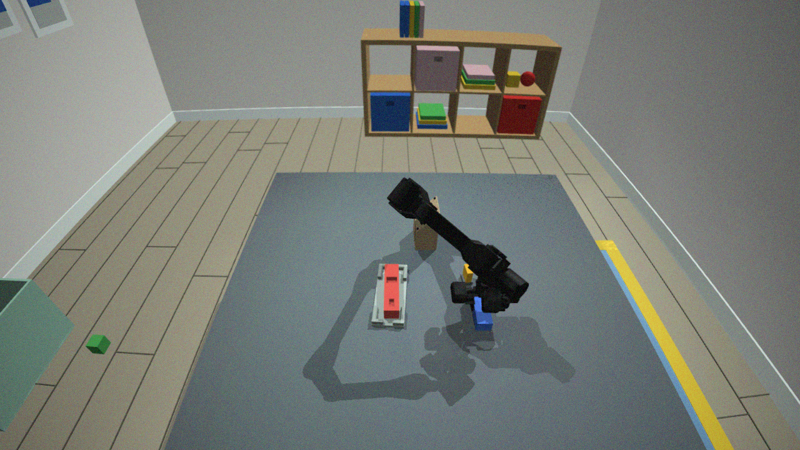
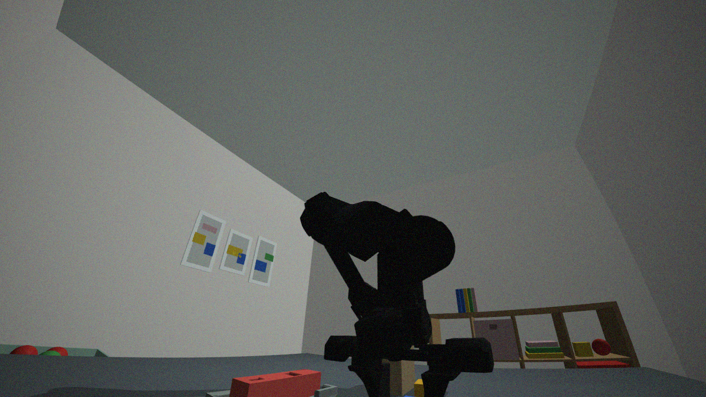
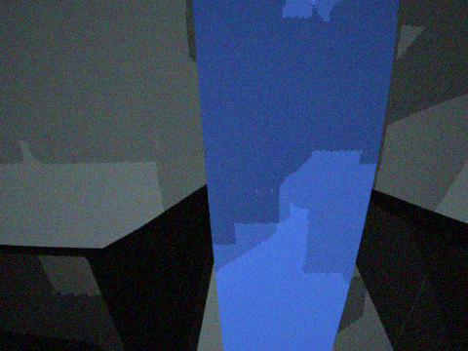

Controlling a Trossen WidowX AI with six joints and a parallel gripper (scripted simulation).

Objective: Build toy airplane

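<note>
The red fuselage (image 1: 391, 299) (image 2: 276, 386) lies lengthwise in the grey jig (image 1: 379, 296) (image 2: 326, 391), with its two sockets facing up and empty. My gripper (image 1: 477, 304) (image 2: 405, 390) (image 3: 276, 193) is to the right of the jig, low over the mat, shut on the blue wing (image 1: 483, 321) (image 3: 292, 107). A black finger is against each long side of the wing. Whether the wing touches the mat is unclear, and its tab is hidden. The yellow tail fin (image 1: 467, 273) (image 2: 418, 387) stands just behind the gripper, partly hidden by the arm.
A tan wooden block (image 1: 425, 239) (image 2: 400, 377) stands behind the jig, close to the arm. A green cube (image 1: 98, 344) and a mint bin (image 1: 30, 341) are on the floor at the far left. A shelf (image 1: 480, 39) stands at the back wall.
</note>
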